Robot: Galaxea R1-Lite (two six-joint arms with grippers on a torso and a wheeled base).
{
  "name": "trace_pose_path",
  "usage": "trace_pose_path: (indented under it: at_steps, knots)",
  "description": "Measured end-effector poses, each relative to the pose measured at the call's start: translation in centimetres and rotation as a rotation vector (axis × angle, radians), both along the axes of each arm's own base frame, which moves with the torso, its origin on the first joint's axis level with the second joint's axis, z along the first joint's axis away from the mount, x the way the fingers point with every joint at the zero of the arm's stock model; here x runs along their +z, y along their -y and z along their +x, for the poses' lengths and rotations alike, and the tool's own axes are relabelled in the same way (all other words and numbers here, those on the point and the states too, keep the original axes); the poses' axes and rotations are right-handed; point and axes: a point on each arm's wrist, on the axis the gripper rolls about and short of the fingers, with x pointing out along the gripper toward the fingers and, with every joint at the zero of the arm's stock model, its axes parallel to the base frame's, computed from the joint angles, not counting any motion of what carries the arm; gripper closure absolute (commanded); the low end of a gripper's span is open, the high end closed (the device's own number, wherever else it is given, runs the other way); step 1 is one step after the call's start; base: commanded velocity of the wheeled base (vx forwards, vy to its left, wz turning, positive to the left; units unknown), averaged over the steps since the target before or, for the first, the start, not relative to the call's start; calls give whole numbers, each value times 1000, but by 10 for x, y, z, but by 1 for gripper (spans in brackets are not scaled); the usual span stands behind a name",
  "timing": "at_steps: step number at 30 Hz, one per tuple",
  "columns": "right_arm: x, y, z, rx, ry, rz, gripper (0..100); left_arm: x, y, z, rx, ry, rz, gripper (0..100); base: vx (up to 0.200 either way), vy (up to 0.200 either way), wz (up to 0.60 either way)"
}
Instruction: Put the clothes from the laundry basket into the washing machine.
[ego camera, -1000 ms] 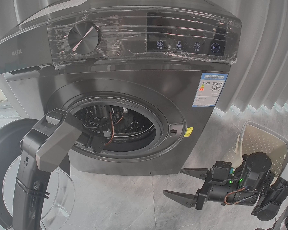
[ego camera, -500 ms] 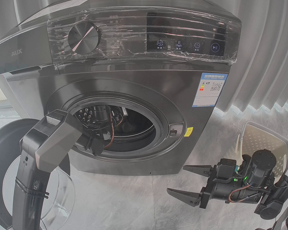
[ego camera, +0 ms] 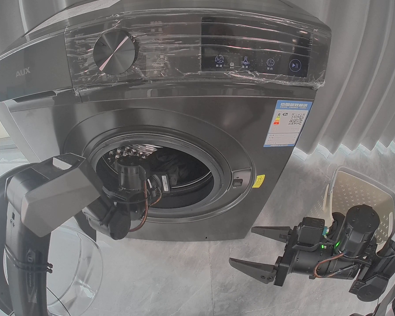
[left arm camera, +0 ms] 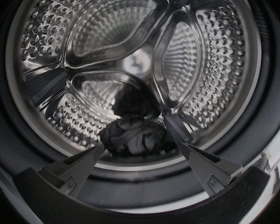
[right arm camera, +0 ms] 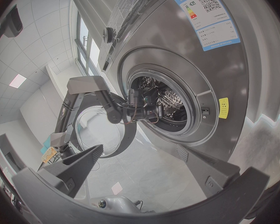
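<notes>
Nearest, low on the right, the right gripper (ego camera: 241, 245) hangs above the grey floor tiles (ego camera: 184, 277), its fingers spread wide and holding nothing. Just behind it, near the curtain (ego camera: 364, 66), stands the white laundry basket (ego camera: 360, 194). The part of its inside that shows has no clothes in it, though the arm hides its bottom.

On the left, the round glass door (ego camera: 74, 264) of the washing machine (ego camera: 232, 123) stands swung open. The left gripper (left arm camera: 142, 146) sits at the mouth of the drum (left arm camera: 221, 63), fingers apart and empty. Farther in, a dark bundle of clothes (left arm camera: 135, 137) lies on the bottom of the drum, clear of the gripper.

Judging from this, at least one load has been delivered and let go. What is left depends on the hidden bottom of the basket. If more clothes remain there, another trip is needed; if not, the loading looks finished.

Compared with a second ago, the left arm has drawn back. Its wrist, which then reached deep into the opening, now sits at the rim, and its elbow has dropped lower and further left. More of the drum's inside now shows from the head view. The right gripper has shifted slightly to the right.
</notes>
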Motion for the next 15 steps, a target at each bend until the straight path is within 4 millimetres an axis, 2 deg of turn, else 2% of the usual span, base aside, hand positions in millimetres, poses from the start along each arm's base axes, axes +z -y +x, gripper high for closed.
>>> trace_pose_path:
  at_steps: [8,11,15]
  knots:
    - [0,0,-1,2,0,-1,0,0,-6,-80,-77,-94,49,0,0,0,0]
    - [0,0,-1,4,1,-1,0,11,-8,-113,-116,-90,50,0,0,0,0]
    - [1,-1,-2,8,3,0,0,39,-9,-155,-183,-39,22,0,0,0,0]
